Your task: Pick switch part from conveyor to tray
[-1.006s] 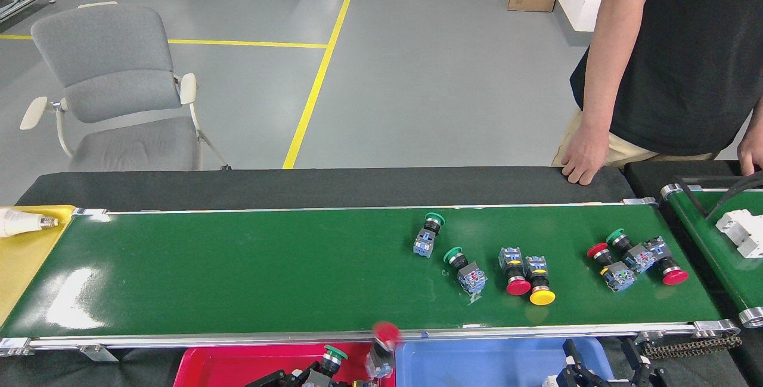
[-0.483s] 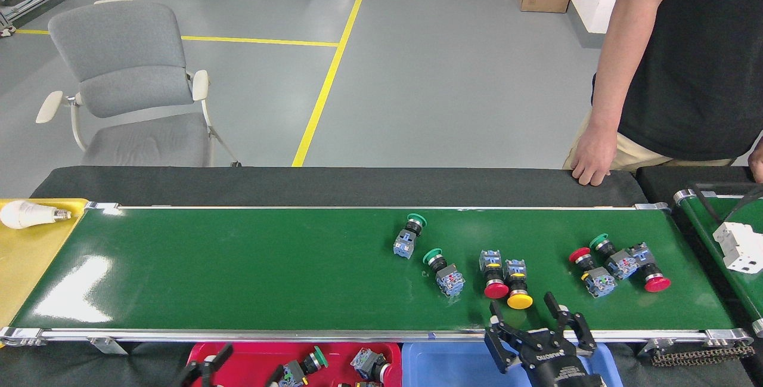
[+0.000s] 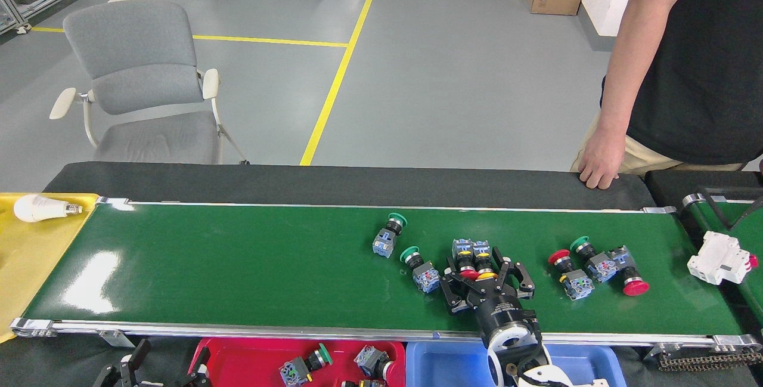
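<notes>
The conveyor (image 3: 238, 268) is a wide glossy green belt carrying several switch parts. Two green-capped ones (image 3: 388, 235) (image 3: 420, 269) lie mid-belt. A red-capped (image 3: 464, 259) and a yellow-capped switch (image 3: 481, 259) lie side by side, and my right gripper (image 3: 485, 278) stands open over their caps, one finger on each side. Three more switches (image 3: 596, 265) lie to its right. The red tray (image 3: 250, 358) below the belt holds a few switches (image 3: 304, 366). My left gripper (image 3: 170, 362) is open at the bottom edge, left of the red tray, holding nothing.
A blue tray (image 3: 441, 360) sits right of the red one, under my right arm. A person's hand (image 3: 596, 167) rests on the black far edge. A white breaker (image 3: 718, 257) lies across the gap between the wide belt and the narrow right belt. A yellow tray (image 3: 30, 250) with a bulb (image 3: 36, 208) is at left.
My right gripper moved across the rail onto the belt and now straddles the red and yellow switches. My left gripper left the red tray and moved left.
</notes>
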